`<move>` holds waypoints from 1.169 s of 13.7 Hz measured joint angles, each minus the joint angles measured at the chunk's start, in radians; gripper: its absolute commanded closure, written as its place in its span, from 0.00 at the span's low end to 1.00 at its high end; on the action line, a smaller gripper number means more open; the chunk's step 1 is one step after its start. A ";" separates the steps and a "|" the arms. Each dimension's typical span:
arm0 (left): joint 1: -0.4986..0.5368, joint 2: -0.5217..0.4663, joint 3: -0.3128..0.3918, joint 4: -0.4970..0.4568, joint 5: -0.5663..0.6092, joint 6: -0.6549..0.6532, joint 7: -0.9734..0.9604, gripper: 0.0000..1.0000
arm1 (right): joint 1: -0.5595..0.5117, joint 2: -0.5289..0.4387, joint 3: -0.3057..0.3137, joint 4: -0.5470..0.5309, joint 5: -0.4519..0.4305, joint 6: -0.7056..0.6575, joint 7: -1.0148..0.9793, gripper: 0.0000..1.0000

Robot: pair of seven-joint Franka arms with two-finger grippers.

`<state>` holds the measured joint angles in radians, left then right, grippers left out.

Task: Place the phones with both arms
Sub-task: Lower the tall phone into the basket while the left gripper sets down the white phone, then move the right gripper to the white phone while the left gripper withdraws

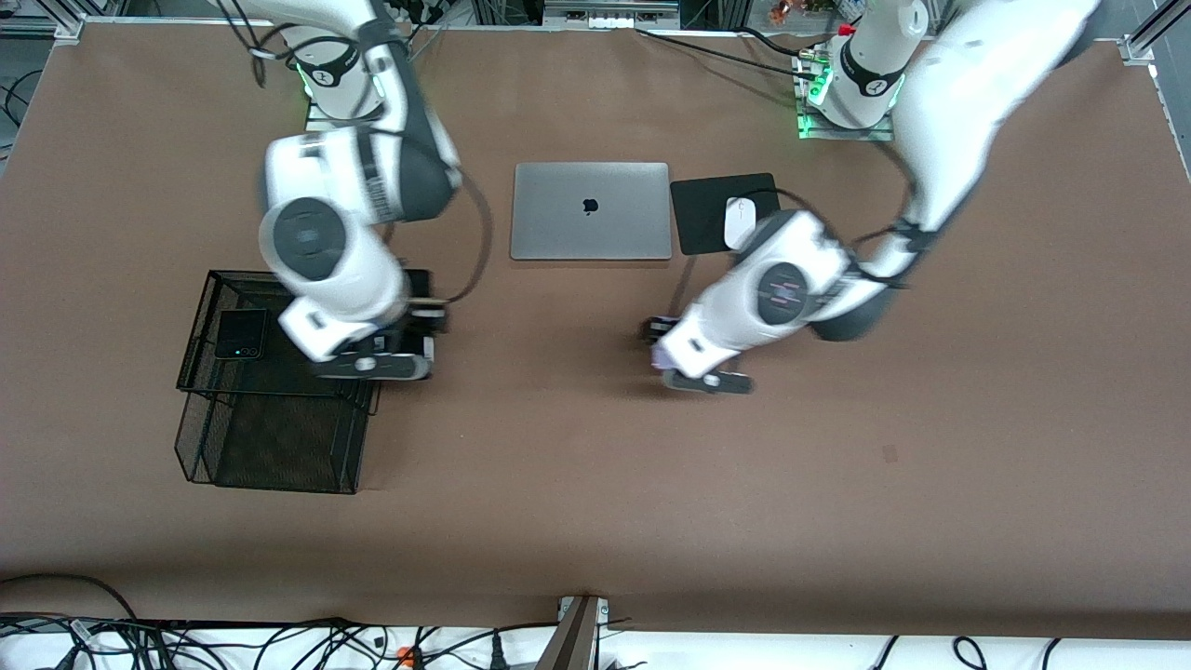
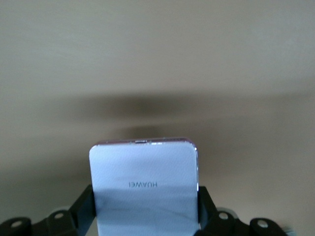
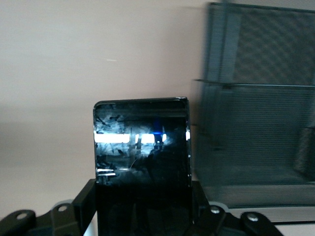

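Note:
My left gripper [image 2: 145,209] is shut on a pale lilac phone [image 2: 143,177] with HUAWEI lettering, one black finger on each long edge. In the front view this gripper [image 1: 656,335] hangs low over bare table, between the laptop and the front camera, with a sliver of the lilac phone [image 1: 662,355] showing. My right gripper [image 3: 141,199] is shut on a glossy black phone [image 3: 141,152]. In the front view it [image 1: 423,318] is over the edge of the black mesh rack [image 1: 270,409], holding that black phone [image 1: 418,284]. A small squarish black phone [image 1: 240,333] lies in the rack's upper tray.
A closed silver laptop [image 1: 591,210] lies mid-table toward the robots' bases. Beside it, toward the left arm's end, a white mouse [image 1: 739,221] sits on a black pad [image 1: 702,200]. The mesh rack [image 3: 256,128] fills one side of the right wrist view.

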<state>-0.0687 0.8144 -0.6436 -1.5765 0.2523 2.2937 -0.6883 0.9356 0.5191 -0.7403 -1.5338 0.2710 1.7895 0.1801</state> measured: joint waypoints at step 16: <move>0.136 -0.341 0.092 0.090 0.001 -0.554 0.119 0.00 | -0.044 0.059 -0.120 -0.247 0.150 0.229 -0.182 0.00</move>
<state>0.0671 0.4736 -0.5516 -1.4861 0.2530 1.7394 -0.5694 0.8912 0.5782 -0.8598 -1.7809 0.4211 2.0189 -0.0015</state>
